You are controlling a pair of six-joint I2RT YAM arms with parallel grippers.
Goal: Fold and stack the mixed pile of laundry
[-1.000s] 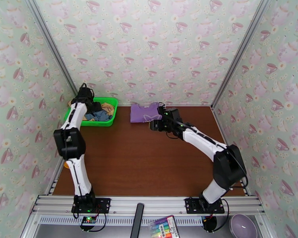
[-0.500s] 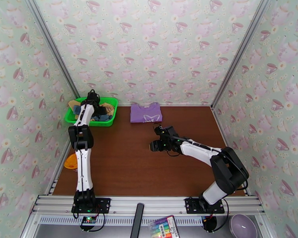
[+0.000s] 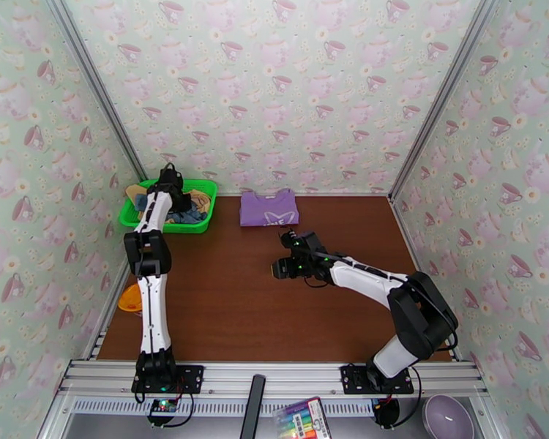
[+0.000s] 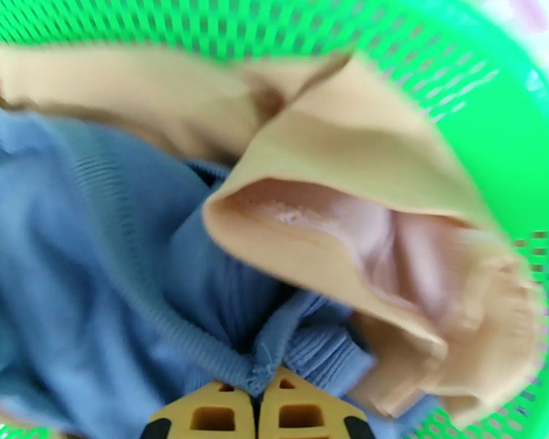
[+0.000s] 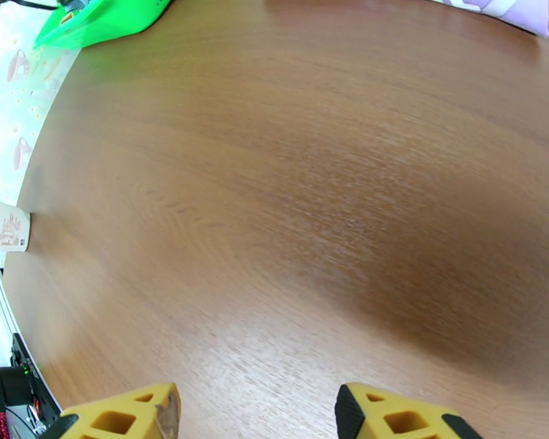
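Left fingers (image 4: 258, 407) have just pinched shut on the slate-blue shirt (image 4: 91, 235) in the basket (image 4: 494, 140), starting garment two; right fingers (image 5: 252, 417) wait wide.

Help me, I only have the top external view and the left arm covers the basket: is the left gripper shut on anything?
Observer: Yes. On the left wrist view the left gripper is shut, pinching the ribbed edge of the slate-blue shirt.
Operator: Where is the tan-yellow one?
Observer: The tan-yellow garment lies partly over the shirt, against the green basket wall.
Operator: And the right gripper?
Observer: The right gripper is open above bare table, holding nothing.
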